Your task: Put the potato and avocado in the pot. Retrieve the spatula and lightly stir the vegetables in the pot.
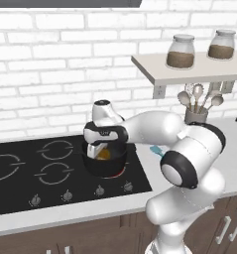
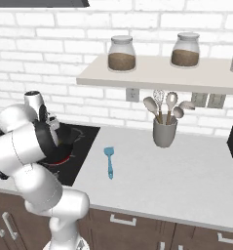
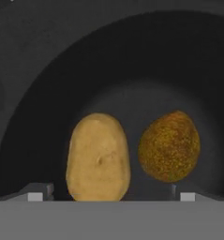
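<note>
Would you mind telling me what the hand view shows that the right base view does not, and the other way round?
The hand view shows the potato and the avocado lying side by side, apart, on the pot's floor, between the open hand's tips. The right base view shows the teal spatula flat on the counter, the utensil holder and two jars on the shelf. Both show the black pot.

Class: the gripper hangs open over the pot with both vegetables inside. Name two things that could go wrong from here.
1. The open gripper straddles the potato; lifting carelessly could nudge it against the avocado or the pot wall.
2. The spatula lies flat on the counter, so its slim handle may slip from a grasp.
</note>
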Controlling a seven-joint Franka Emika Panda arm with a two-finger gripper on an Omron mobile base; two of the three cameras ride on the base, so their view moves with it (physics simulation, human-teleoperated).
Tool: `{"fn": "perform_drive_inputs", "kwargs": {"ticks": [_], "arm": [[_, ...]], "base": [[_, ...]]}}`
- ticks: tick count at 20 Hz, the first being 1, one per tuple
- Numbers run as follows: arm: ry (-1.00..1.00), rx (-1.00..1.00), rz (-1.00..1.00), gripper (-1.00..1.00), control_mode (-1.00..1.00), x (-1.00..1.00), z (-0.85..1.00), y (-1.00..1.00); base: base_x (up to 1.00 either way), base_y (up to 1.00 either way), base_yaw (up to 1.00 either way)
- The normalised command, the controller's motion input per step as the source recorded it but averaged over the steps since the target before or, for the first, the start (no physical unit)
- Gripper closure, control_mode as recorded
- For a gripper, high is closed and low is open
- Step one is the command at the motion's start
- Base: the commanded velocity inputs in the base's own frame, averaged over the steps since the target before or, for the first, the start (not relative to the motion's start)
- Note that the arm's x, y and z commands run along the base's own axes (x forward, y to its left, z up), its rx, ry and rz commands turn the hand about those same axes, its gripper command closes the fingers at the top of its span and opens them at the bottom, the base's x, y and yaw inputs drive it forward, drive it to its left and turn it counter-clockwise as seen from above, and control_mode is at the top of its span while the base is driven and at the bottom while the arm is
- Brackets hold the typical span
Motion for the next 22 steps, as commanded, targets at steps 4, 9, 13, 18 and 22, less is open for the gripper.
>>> {"fn": "perform_drive_inputs", "kwargs": {"ticks": [4,9,13,18,22], "arm": [[-0.04,0.00,-0.01,-1.00,-1.00,-0.47,0.66,-0.05],[0.00,0.04,-0.07,-1.00,-1.00,-0.78,0.51,-0.46],[0.00,0.11,-0.06,-1.00,-1.00,-0.95,0.37,-0.87],[0.00,0.09,-0.07,-1.00,-1.00,-0.69,0.09,-0.99],[0.00,0.08,-0.08,-1.00,-1.00,-0.26,0.02,-1.00]], "base": [[0.00,0.00,0.00],[0.00,0.00,0.00],[0.00,0.00,0.00],[0.00,0.00,0.00],[0.00,0.00,0.00]]}}
